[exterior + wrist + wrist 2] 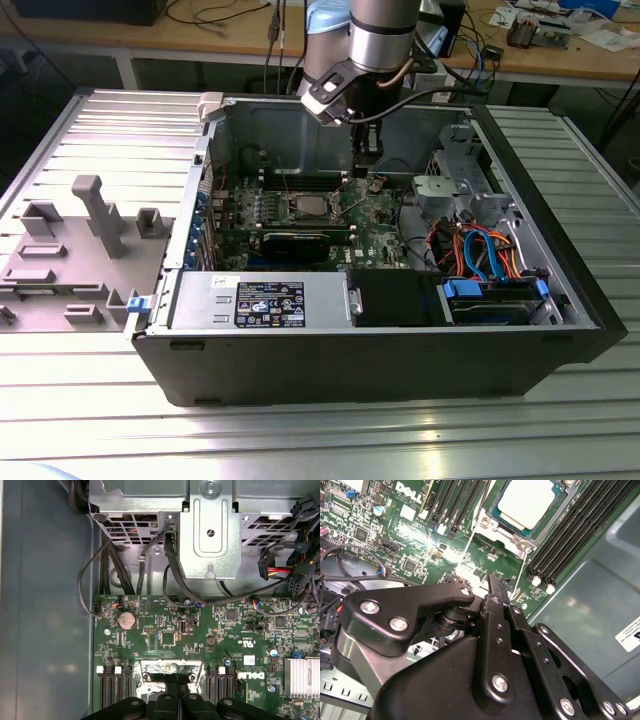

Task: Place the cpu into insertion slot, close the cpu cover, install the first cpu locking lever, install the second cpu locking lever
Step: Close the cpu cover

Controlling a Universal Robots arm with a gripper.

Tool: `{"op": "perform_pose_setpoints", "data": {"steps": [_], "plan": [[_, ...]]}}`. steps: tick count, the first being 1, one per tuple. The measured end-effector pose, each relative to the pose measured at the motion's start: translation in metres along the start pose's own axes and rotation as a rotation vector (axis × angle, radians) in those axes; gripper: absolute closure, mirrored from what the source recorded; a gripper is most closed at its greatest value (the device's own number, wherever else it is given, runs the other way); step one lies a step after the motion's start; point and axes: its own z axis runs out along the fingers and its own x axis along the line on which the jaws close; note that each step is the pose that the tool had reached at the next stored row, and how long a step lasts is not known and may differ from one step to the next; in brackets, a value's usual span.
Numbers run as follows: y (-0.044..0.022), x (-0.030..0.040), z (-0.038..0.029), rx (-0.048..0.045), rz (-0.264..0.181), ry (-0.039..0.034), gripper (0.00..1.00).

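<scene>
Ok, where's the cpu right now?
In the exterior view the cpu sits in the insertion slot, to the exterior view's left of the tool, between black memory slots.

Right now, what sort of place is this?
Probably an electronics lab or workshop: an open computer case on a ribbed metal table, a robot arm reaching into it, and wooden benches littered with cables behind.

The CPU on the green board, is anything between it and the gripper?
Nothing visible. In the second wrist view the flat silver-grey square cpu lies in the silvery-rimmed insertion slot, with bare green circuit board between it and the black gripper.
</scene>
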Motion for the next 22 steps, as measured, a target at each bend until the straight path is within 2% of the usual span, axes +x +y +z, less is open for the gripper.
{"op": "perform_pose_setpoints", "data": {"steps": [22], "plan": [[0.0084, -0.0001, 0.0002, 0.0000, 0.000, 0.0000, 0.89]]}}
